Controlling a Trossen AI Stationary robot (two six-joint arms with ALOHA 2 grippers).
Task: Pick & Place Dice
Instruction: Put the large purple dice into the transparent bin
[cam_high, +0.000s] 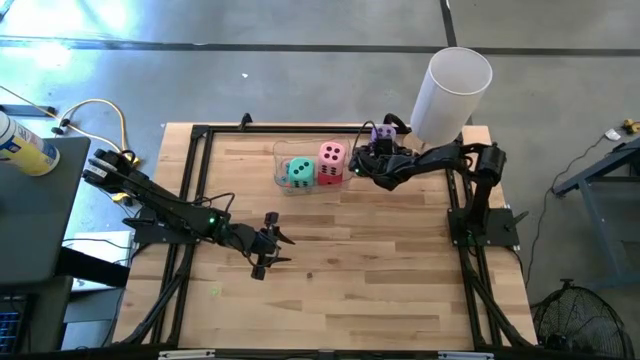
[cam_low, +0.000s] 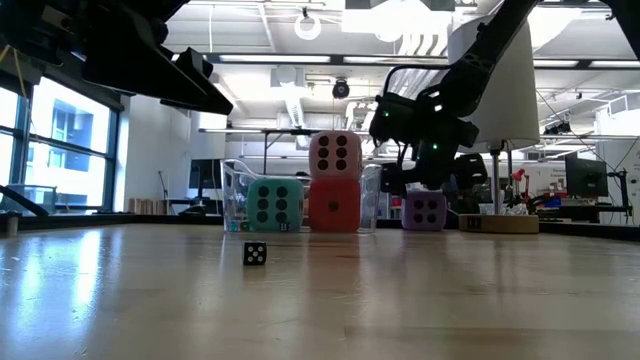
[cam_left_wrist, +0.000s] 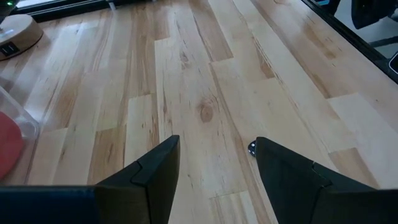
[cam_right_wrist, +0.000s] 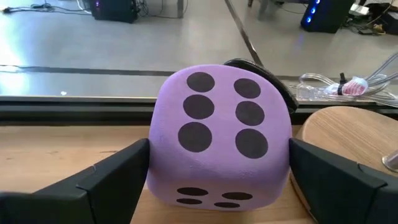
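Wooden table under my cameras: my left gripper hovers half-open and empty; teal die, pink die atop red die fill a clear box; my right gripper straddles the purple die, fingers wide.

Lighting: bright, even. Low view: ceiling strip lights and a window at left; soft sheen on the table. High view: glare patches on the floor. Wrist views: near fingers slightly soft-focused.
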